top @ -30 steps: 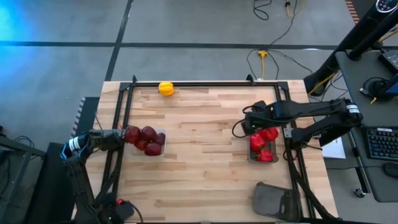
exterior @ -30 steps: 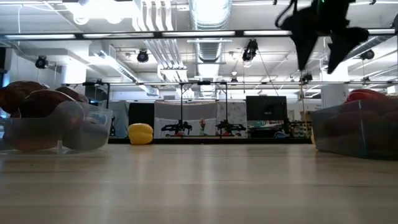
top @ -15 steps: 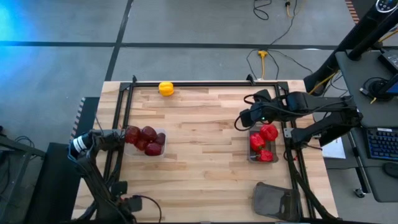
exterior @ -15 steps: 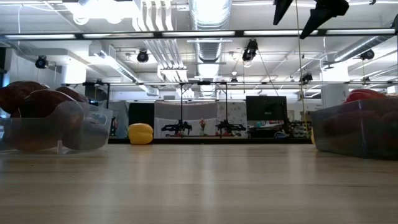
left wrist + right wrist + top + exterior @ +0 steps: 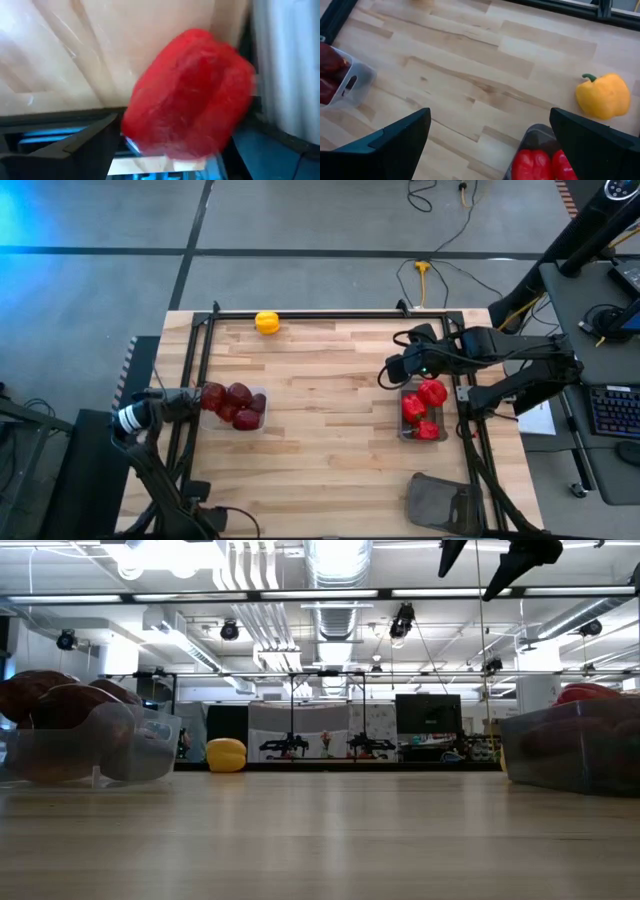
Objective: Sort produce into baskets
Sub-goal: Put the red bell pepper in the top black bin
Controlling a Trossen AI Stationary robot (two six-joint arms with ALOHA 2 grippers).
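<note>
A clear basket (image 5: 240,408) at the table's left holds several dark maroon peppers (image 5: 240,395); it also shows in the low view (image 5: 95,745). My left gripper (image 5: 196,398) reaches in level from the left edge and is open by one red pepper (image 5: 190,95) at the table's near left. A second clear basket (image 5: 421,420) at the right holds red peppers (image 5: 430,393). My right gripper (image 5: 490,150) is open and empty, raised above the table just far-left of that basket (image 5: 395,370). A yellow pepper (image 5: 267,322) lies on the table by the far edge. My left gripper has the red pepper (image 5: 212,395) just in front of its open fingers, coming level from the table's left side. The pepper fills the gap in the wrist view, its side against one finger (image 5: 75,142). It sits at the table's near left, well away from the basket.
A dark grey basket (image 5: 440,502) stands at the near right corner. A black frame rail (image 5: 300,315) runs along the far edge, with more rails at both sides. Bare wood (image 5: 330,400) lies between the two clear baskets.
My right gripper has risen from just above the red peppers' basket and shifted a little toward the far left, then held still. The peppers and baskets have stayed in place.
</note>
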